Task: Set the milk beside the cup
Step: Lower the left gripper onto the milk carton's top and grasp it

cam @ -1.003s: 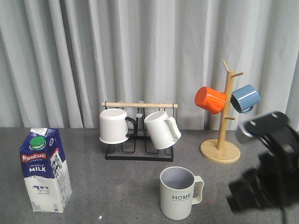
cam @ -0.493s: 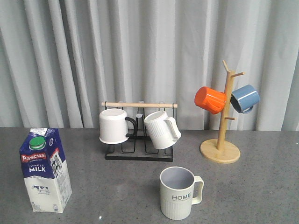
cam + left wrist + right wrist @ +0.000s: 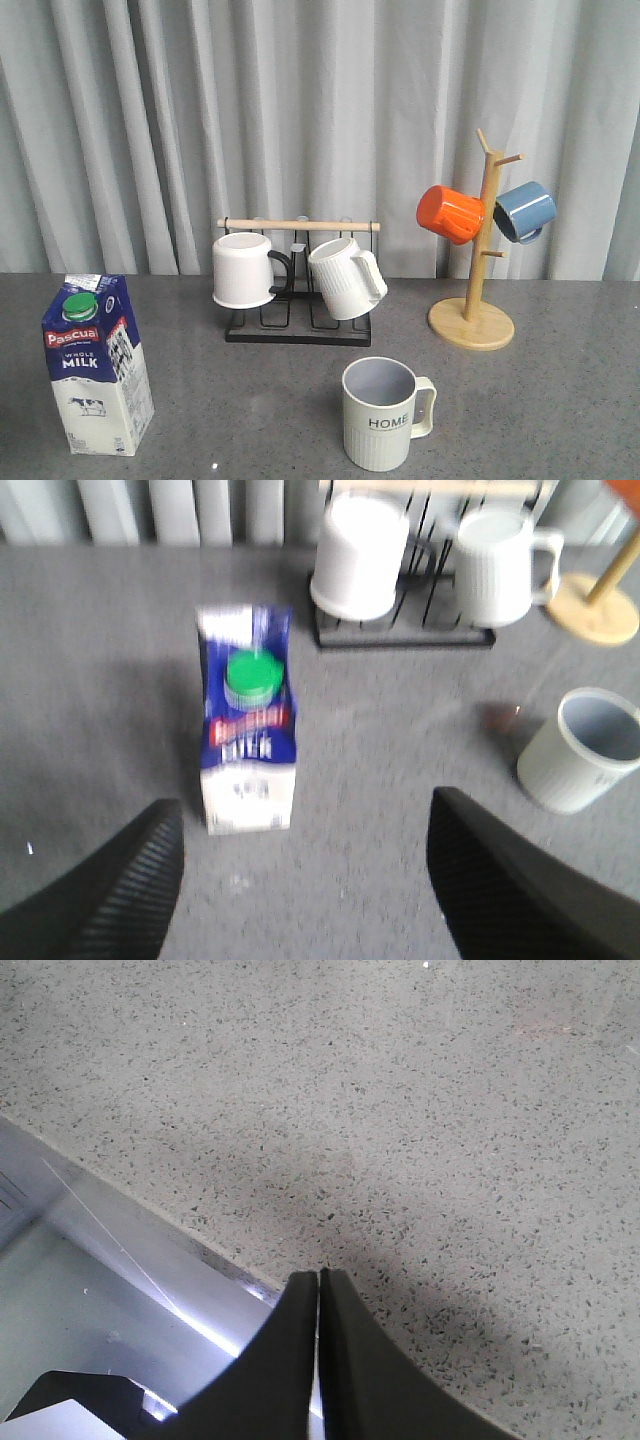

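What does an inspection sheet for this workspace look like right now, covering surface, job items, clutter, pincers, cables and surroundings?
Surface: grey speckled table, no spills seen.
Job's things: milk carton upright at the table's left, green cap on; HOME cup upright, far to its right, nothing seen inside.
Clutter: black rack holding a plain white mug and a ribbed white mug; wooden mug tree with an orange mug and a blue mug.
Pincers: left pincer open, in front of the carton and higher than it, holding nothing; right pincer shut, empty, near the table edge.
Cables: nothing seen.
Surroundings: grey curtain behind the table.
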